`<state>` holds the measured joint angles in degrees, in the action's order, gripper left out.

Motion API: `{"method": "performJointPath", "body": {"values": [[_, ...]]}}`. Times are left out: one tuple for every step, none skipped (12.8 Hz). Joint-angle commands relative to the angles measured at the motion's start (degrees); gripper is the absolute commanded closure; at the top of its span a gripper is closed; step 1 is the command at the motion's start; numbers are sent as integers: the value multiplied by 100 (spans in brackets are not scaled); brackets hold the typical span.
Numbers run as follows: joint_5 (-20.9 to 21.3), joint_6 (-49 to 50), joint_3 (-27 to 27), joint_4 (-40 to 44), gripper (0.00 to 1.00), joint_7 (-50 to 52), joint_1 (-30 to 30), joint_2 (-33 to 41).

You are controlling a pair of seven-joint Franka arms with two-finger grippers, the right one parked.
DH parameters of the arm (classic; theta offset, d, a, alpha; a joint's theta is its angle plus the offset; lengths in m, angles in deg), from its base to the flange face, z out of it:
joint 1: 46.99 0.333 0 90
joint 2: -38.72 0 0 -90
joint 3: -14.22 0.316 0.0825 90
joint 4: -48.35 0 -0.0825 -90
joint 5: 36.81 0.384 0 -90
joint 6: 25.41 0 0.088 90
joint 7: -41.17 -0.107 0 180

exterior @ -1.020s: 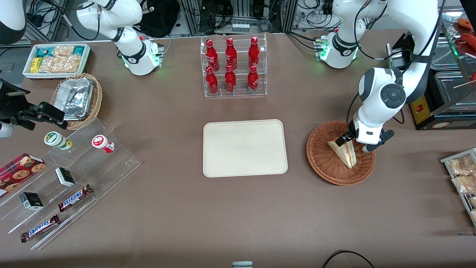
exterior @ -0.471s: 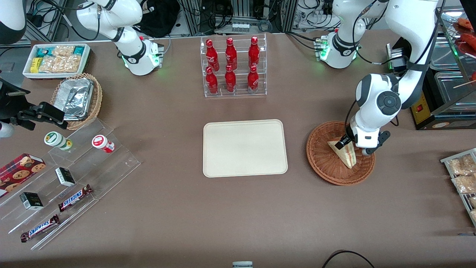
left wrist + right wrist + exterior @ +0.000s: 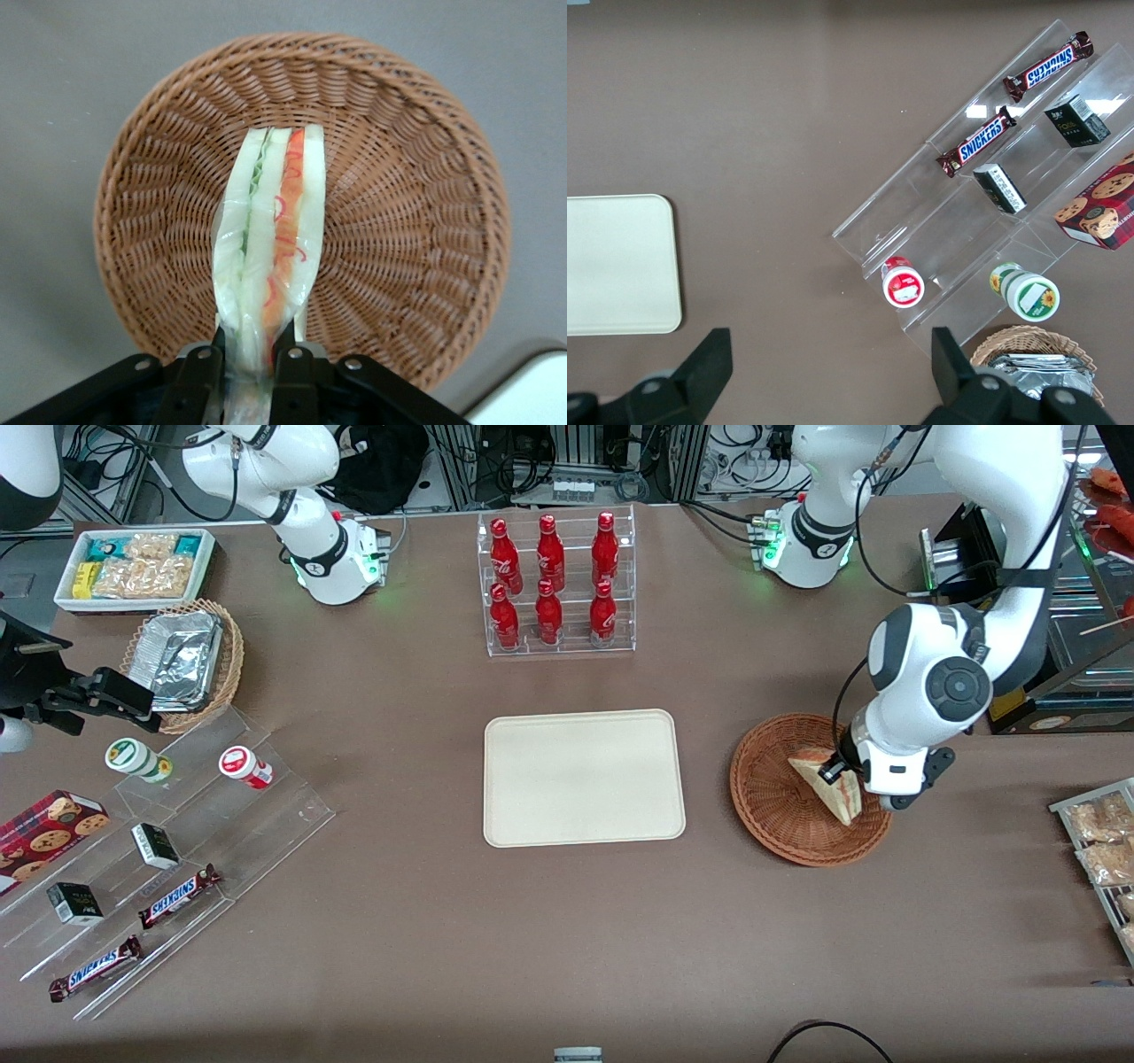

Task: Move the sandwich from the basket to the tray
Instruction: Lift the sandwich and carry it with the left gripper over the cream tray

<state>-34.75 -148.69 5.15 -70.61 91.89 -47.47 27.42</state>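
My end effector [image 3: 250,350], clamped on the sandwich [image 3: 268,248], holds it above the basket [image 3: 772,808]: transfer step; next, carry to the tray [image 3: 583,777].

Wrapped triangular sandwich [image 3: 266,257] held on edge above round reddish-brown wicker basket [image 3: 416,221], gripped at one end by end effector [image 3: 250,359]. Cream rectangular tray [image 3: 584,777] laid flat beside basket.
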Motion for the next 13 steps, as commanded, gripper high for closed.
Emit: {"method": "performJointPath", "body": {"values": [[-21,497,-103,487,96,-245,-92,-162],[-21,533,-173,488,96,-465,-118,-162],[-21,533,-331,505,96,-571,-127,-170],[5,533,-506,505,97,-755,-136,-188],[57,550,-691,592,98,-1053,-206,-327],[58,742,-788,793,98,-1334,-346,-511],[58,1031,-815,1091,98,-1389,-608,-705],[67,1182,-807,1355,98,-1372,-863,-889],[75,1201,-807,1523,98,-1259,-1118,-1048],[93,1183,-798,1655,98,-1014,-1390,-1189],[232,1175,-789,1822,98,-681,-1611,-1390],[460,1140,-798,1980,98,-365,-1769,-1557],[636,1009,-807,2147,98,-74,-1936,-1733]]}}
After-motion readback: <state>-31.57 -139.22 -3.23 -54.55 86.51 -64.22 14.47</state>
